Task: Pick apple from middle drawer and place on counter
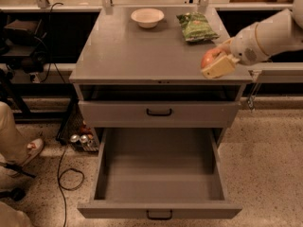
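Counter [132,51]: tool [216,60] with apple [207,59] near bag [196,26]

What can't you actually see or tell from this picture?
Camera view:
- Whether the apple touches the counter: the gripper, closed on it at the counter's right edge, covers its underside.
- Inside of the upper drawer: shadowed under the counter.
- Rest of the robot arm: cut off by the right edge.
- Print on the green bag: too small.

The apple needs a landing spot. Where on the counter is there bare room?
Bare: the left half and middle of the counter, from the bowl to the front edge. Crowded: the back, with the bowl and the snack bag, and the right front corner, where the tool holds the apple.
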`<state>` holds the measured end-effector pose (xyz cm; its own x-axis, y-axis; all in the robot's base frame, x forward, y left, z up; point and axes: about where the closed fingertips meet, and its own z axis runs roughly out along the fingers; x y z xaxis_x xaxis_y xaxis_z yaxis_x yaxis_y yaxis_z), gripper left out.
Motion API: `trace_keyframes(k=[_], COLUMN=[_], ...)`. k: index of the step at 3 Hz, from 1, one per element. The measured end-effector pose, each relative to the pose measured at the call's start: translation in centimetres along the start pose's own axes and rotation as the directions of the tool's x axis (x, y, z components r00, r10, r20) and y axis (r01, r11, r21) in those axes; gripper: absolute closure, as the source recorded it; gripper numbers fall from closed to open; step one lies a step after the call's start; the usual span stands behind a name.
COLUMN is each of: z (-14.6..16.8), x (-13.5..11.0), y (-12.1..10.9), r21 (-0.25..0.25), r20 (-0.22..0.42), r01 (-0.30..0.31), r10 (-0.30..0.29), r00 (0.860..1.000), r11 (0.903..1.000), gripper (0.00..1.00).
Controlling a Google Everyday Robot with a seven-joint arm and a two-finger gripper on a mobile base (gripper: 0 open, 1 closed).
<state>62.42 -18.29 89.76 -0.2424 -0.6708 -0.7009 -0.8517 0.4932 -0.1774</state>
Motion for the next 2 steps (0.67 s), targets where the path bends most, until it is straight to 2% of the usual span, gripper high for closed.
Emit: trace_keyframes(k=[1, 2], z=[2.0, 5.0], x=[-1.7, -3.2], y=[-3.5, -7.2], r21=[0.009, 0.026], r20=[-0.044, -0.085], r01=[-0.054, -0.137], r10=[0.055, 0.138], r00=[0.998, 0.987], r11=[0.9985, 0.9903], gripper=[1.00, 1.00])
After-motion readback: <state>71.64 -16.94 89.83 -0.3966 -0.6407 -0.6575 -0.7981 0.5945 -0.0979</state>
